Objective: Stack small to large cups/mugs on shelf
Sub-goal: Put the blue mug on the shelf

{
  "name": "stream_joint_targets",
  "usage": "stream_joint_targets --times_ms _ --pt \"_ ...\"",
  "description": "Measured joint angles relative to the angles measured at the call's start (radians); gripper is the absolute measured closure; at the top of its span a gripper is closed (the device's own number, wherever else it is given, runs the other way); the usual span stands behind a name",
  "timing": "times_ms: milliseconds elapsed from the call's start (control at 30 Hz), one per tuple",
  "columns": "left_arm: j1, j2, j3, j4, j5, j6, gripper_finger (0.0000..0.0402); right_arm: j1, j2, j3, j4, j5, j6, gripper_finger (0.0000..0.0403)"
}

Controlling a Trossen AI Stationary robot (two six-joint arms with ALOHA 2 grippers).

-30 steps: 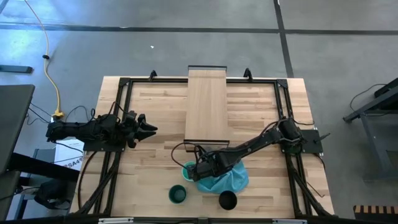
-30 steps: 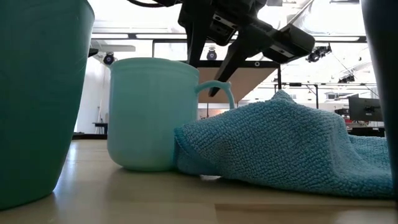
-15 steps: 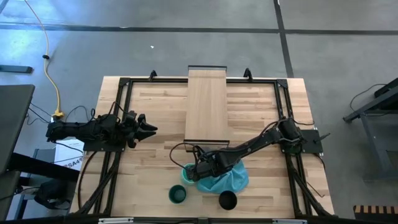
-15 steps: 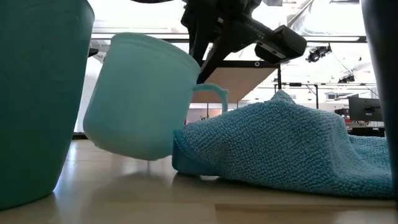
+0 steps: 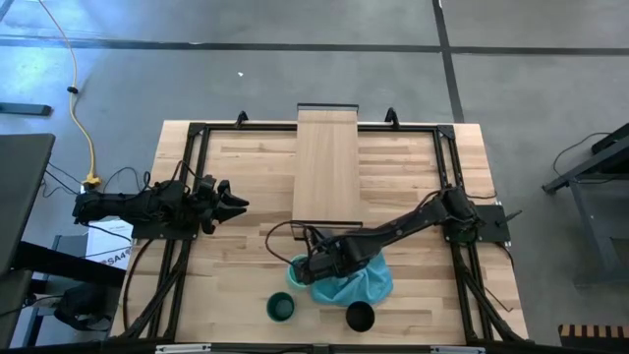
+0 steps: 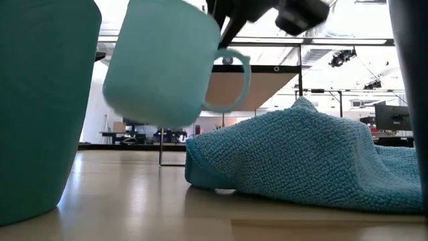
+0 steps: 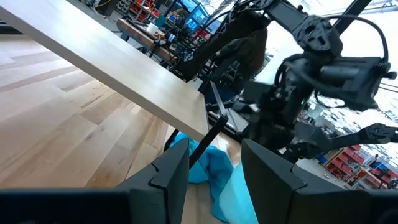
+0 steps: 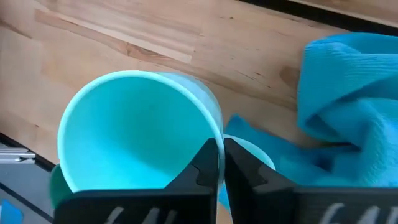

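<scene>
the right claw (image 8: pixel 221 163) is pinched on the rim of the turquoise mug (image 6: pixel 164 63), one finger inside and one outside, close to the handle. the mug hangs clear of the table (image 6: pixel 134 207), tilted, its mouth turned up toward the wrist. in the high view it sits at the near left edge of the blue cloth (image 5: pixel 356 282), just in front of the near end of the shelf (image 5: pixel 327 162).

the cloth lies bunched on the table, under and beside the right arm.

the green cup (image 5: pixel 281 307) stands upright near the table's front edge, just left of the cloth. the black cup (image 5: pixel 360 316) stands upright at the front edge too, touching or just beside the cloth's near side.

the shelf runs from the far edge toward the middle of the table, with nothing on it.

the left claw (image 5: pixel 236 205) waits at the left side of the table, well apart from the cups, fingers spread and holding nothing.
</scene>
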Motion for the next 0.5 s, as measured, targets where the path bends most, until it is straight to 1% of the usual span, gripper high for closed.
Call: stream_joint_targets --times_ms 233,500 --pt "0.0 0.0 0.0 0.0 0.0 0.0 0.0266 0.0 0.0 0.135 -0.147 0.0 -0.025 0.0402" --pt "0.0 0.0 0.0 0.0 0.0 0.01 0.0266 0.0 0.0 0.33 -0.371 0.0 -0.04 0.0403"
